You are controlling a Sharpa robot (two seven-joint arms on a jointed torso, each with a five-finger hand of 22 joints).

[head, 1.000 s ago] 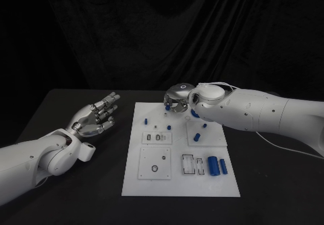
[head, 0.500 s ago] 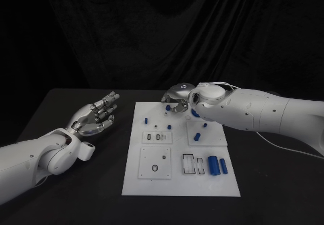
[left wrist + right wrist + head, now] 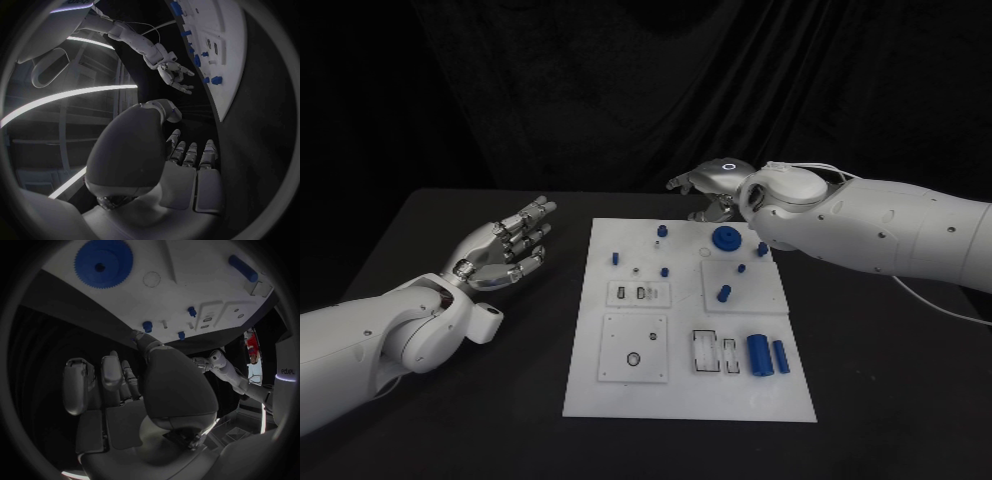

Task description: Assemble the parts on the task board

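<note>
The black table [image 3: 473, 420] holds the white task board [image 3: 682, 395] in its middle. The right hand [image 3: 708, 190] hangs above the table just past the board's far edge, at about 12 o'clock from the board's middle; it holds nothing, and in the right wrist view its fingers [image 3: 94, 385] are partly curled. The left hand [image 3: 506, 250] hangs in the air off the board at about 9 o'clock, palm up, fingers spread, holding nothing. A blue gear [image 3: 727, 238] lies flat near the far edge of the board, at about 1 o'clock from the middle, just beside the right hand but not touching it. Two blue cylinders [image 3: 764, 354] lie side by side at about 4 o'clock. Small blue pegs [image 3: 615, 258] stand on the far half of the board, around 11 o'clock.
</note>
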